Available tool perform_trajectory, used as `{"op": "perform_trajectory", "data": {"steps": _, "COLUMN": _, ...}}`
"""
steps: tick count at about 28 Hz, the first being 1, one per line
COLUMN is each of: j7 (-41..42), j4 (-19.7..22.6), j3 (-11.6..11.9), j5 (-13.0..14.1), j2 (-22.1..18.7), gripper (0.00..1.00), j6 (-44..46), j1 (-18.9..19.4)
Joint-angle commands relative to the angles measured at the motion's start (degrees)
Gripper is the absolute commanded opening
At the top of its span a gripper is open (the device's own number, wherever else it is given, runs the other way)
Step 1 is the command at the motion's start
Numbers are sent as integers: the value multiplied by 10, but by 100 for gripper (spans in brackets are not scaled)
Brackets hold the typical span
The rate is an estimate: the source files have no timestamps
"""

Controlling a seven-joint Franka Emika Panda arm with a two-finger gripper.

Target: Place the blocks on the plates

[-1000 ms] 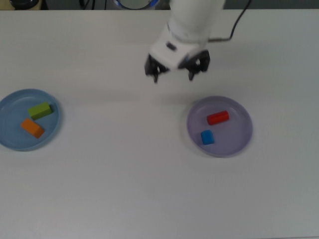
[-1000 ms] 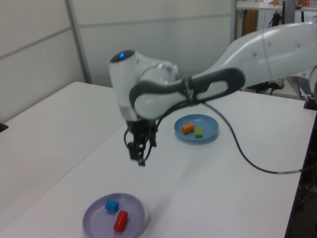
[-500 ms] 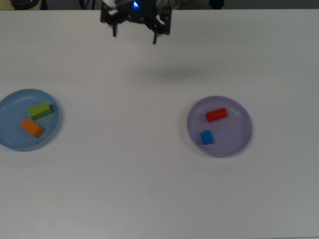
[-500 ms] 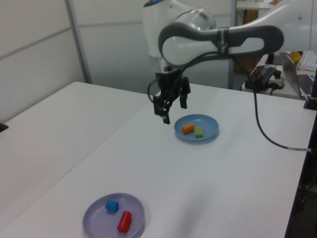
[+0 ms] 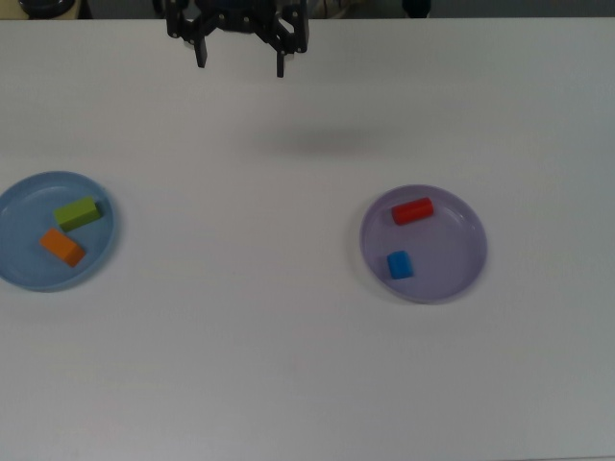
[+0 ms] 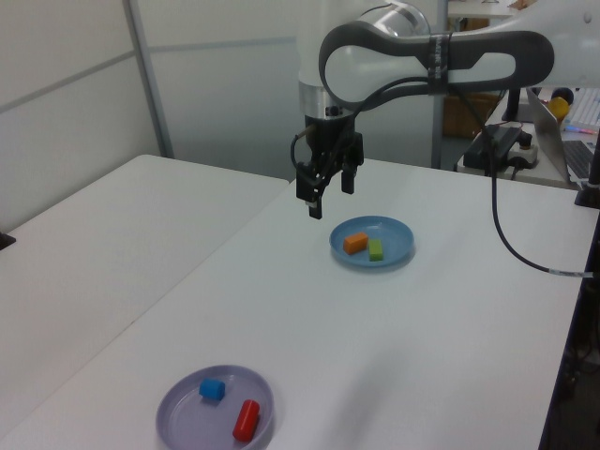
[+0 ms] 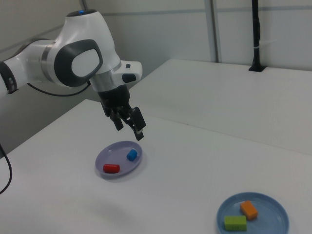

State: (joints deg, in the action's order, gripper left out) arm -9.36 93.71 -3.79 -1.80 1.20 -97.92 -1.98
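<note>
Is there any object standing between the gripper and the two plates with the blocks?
Nothing visible does. The gripper hangs open and empty above bare table; the light blue plate and purple plate already hold all four blocks.

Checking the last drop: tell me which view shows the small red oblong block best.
The top view: the small red oblong block lies unobstructed on the pale lavender round plate, seen from straight above. The left view shows it at the picture's bottom edge; the right view shows it smaller.
</note>
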Motion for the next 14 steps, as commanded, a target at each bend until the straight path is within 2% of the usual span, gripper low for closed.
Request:
{"op": "perform_trajectory", "data": {"steps": 1, "j7": 15, "j4": 7, "j3": 2, "j5": 6, "j2": 0, "gripper": 100, "j6": -14, "j1": 3}}
{"op": "perform_trajectory", "data": {"steps": 14, "j7": 15, "j4": 4, "j3": 6, "j5": 7, "j2": -1, "gripper": 100, "j6": -10, "j1": 0}}
